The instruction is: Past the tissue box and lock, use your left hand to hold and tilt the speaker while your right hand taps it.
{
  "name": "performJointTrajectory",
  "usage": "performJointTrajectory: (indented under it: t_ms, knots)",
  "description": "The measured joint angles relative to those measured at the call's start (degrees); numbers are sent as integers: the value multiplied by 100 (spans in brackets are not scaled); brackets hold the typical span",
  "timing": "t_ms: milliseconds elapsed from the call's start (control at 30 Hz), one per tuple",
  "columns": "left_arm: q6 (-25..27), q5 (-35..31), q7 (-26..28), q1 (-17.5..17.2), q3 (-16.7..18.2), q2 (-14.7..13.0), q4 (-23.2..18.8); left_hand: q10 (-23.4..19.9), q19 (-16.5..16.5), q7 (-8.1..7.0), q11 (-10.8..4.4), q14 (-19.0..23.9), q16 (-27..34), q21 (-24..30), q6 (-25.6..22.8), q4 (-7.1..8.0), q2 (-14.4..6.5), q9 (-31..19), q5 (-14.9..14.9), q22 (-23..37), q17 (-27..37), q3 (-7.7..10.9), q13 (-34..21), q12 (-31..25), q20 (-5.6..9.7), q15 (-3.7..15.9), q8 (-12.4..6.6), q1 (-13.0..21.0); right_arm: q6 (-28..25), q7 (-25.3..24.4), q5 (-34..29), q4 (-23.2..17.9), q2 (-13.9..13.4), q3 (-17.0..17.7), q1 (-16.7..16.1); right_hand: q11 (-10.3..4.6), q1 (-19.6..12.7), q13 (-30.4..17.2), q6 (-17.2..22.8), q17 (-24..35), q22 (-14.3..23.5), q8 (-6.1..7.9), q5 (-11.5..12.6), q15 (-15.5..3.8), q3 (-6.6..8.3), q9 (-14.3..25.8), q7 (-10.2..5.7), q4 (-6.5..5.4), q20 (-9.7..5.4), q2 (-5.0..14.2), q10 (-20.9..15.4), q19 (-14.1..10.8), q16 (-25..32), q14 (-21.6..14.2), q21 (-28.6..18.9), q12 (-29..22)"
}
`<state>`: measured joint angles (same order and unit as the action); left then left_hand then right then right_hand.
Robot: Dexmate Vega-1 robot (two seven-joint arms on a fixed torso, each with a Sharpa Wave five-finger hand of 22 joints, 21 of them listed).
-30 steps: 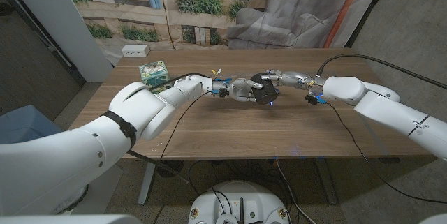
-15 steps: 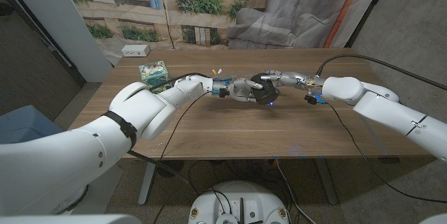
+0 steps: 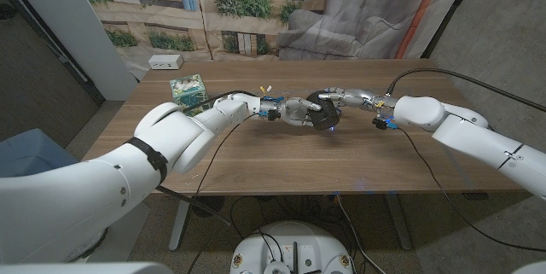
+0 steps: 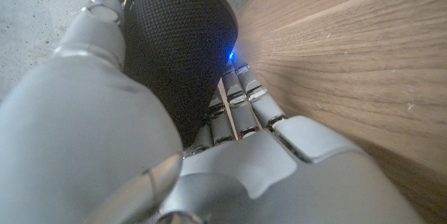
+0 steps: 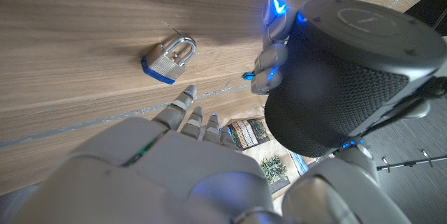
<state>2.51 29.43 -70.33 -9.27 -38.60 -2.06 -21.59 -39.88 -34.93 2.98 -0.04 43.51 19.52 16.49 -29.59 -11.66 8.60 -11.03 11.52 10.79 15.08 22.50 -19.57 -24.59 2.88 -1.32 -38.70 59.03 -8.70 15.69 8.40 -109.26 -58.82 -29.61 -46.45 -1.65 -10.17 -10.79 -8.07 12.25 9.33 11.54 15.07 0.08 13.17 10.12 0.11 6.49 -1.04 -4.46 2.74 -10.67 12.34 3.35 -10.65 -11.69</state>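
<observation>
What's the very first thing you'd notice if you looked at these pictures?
Two big white robot arms meet over the middle of the wooden table, with a round black speaker between their hands. The left hand holds the speaker, with a small blue light glowing on one fingertip, and the right hand is right up against it. A silver lock with a blue base lies on the table nearby.

Speaker base hidden behind left hand, lock (head view) too small to tell
</observation>
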Motion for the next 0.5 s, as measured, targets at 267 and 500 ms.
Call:
performJointTrajectory:
  t_ms: [267, 500]
  knots:
    - [-9, 36, -74, -28, 9, -7, -32, -33, -17, 0, 3, 4, -1, -2, 0, 1, 0, -2, 0, -2, 0, -1, 0, 3, 15, -1, -35, 0, -8, 25, 24, 5, -4, 4, -12, 1, 92, 0, 51, 3, 1, 0, 43, -41, -54, 0, -10, -42, -62, 3, -62, -63, 0, -41, 0, 0]
    - [-20, 51, -98, -43, 22, -15, -36, -35, -28, 0, 2, 35, -13, -3, 0, -13, 0, -4, 0, 3, 0, 13, 0, 10, 7, -7, -66, 0, -34, 95, 40, 38, 20, -32, 33, 1, 106, 0, 82, 17, 1, 0, 89, -40, -69, 1, -41, -58, -61, 17, -62, -63, 0, -41, 0, 0]
